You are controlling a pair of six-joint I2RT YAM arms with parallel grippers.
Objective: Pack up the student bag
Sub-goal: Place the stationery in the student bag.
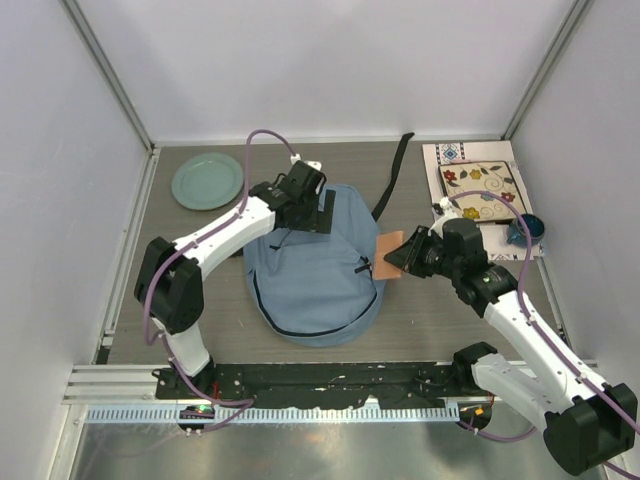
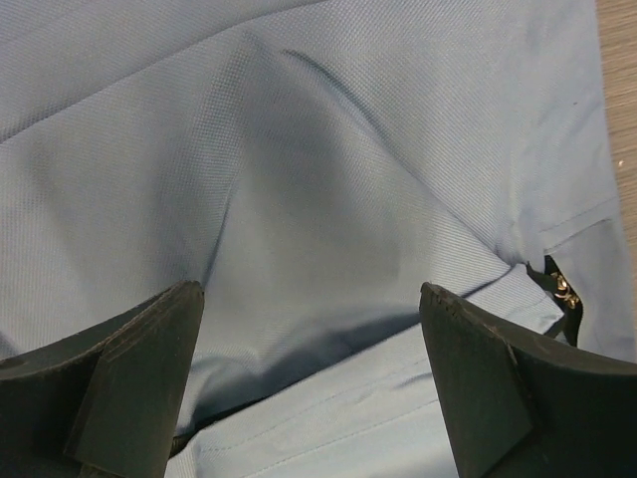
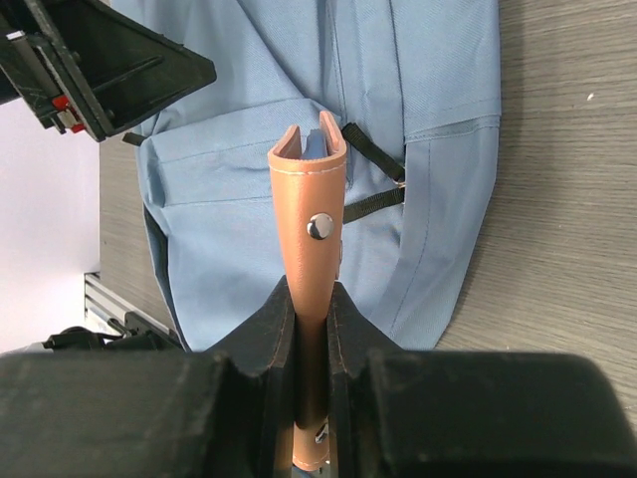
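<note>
A tan leather snap case (image 3: 310, 199) is held clamped in the right gripper (image 3: 311, 299), not yet packed. The large blue-grey fabric backpack (image 1: 310, 285) just ahead is overhung by the spread, empty left gripper (image 2: 309, 299).

The top camera sits high up behind both arms and looks down from far away. It sees the whole grey wooden table (image 1: 425, 315), with the big light blue-grey soft cloth backpack (image 1: 310, 285) in the middle.

The left wrist camera looks out between the wide-apart black fingers of the left gripper (image 2: 311, 299). It is so near that the backpack (image 2: 328, 179) fills almost the whole view.

The right wrist camera looks along the right gripper (image 3: 311, 299) and the thin tan leather case (image 3: 304, 269) squeezed in it. It is farther back and sees one side of the backpack (image 3: 219, 199), some table (image 3: 557, 199) and the left gripper (image 3: 109, 70).

All three views share the backpack. The top view also shows the case (image 1: 392, 250) and both grippers (image 1: 315, 210) (image 1: 405, 255).
</note>
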